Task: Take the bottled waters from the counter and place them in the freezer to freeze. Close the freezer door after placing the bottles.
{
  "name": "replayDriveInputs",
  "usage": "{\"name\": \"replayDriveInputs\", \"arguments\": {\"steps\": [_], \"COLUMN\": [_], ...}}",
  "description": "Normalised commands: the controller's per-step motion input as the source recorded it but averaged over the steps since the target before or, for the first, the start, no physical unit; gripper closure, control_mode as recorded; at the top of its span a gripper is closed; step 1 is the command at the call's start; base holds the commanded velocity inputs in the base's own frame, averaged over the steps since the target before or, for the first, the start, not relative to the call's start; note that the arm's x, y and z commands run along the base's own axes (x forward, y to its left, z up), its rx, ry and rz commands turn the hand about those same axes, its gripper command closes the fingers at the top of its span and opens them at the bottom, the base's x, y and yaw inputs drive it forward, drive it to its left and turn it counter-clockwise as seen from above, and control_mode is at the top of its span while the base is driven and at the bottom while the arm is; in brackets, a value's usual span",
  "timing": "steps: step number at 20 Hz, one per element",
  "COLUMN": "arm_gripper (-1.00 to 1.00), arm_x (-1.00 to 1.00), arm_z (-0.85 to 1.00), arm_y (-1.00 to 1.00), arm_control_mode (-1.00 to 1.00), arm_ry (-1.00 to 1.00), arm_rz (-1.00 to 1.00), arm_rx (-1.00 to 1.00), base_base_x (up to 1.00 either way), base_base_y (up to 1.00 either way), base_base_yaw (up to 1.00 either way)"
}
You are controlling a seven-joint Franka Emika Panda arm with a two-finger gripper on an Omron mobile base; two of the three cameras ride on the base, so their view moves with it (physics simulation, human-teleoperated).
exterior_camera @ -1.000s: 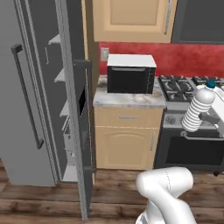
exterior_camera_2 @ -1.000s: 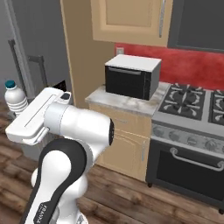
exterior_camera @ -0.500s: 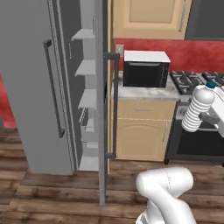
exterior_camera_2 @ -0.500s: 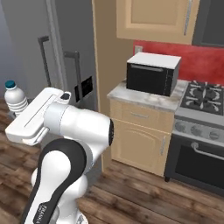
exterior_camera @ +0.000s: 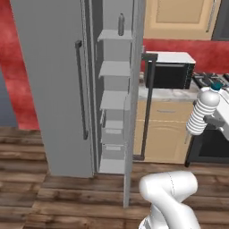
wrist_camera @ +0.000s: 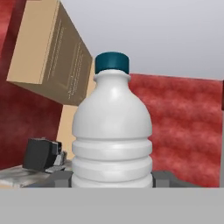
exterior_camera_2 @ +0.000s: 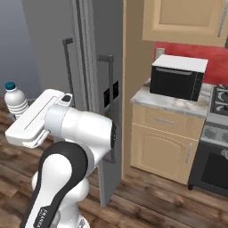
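The freezer (exterior_camera: pixel 58 89) stands with its freezer door (exterior_camera: pixel 133 103) swung out edge-on toward the robot, leaving a narrow opening onto 4 or so grey shelves (exterior_camera: pixel 114 69); the wooden floor (exterior_camera: pixel 53 197) before it lies bare. A darker bottle (exterior_camera: pixel 120 24) stands upright on the top shelf. To the right, past the door's dark bar handle (exterior_camera: pixel 146 107), the counter (exterior_camera_2: pixel 178 104) carries a black oven (exterior_camera_2: pixel 178 78), with the stove (exterior_camera_2: pixel 218 129) beyond. The gripper (wrist_camera: pixel 112 177) is clamped on the clear-white ribbed bottle (wrist_camera: pixel 112 131), blue cap (wrist_camera: pixel 112 62) upward, held well apart from the shelves, to the right of the door.
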Motion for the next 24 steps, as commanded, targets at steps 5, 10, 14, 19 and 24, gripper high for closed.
{"name": "replayDriveInputs", "arguments": {"steps": [5, 10, 14, 19, 24], "arm_gripper": [1.00, 1.00, 1.00, 1.00, 1.00], "arm_x": [0.00, 0.00, 0.00, 0.00, 0.00], "arm_z": [0.00, 0.00, 0.00, 0.00, 0.00], "arm_y": [0.00, 0.00, 0.00, 0.00, 0.00], "arm_control_mode": [1.00, 1.00, 1.00, 1.00, 1.00], "arm_ry": [0.00, 0.00, 0.00, 0.00, 0.00], "arm_rz": [0.00, 0.00, 0.00, 0.00, 0.00], "arm_rx": [0.00, 0.00, 0.00, 0.00, 0.00], "base_base_x": [0.00, 0.00, 0.00, 0.00, 0.10], "base_base_y": [0.74, 0.75, 0.58, 0.56, 0.48], "base_base_yaw": [0.00, -0.01, -0.09, -0.13, -0.14]}}
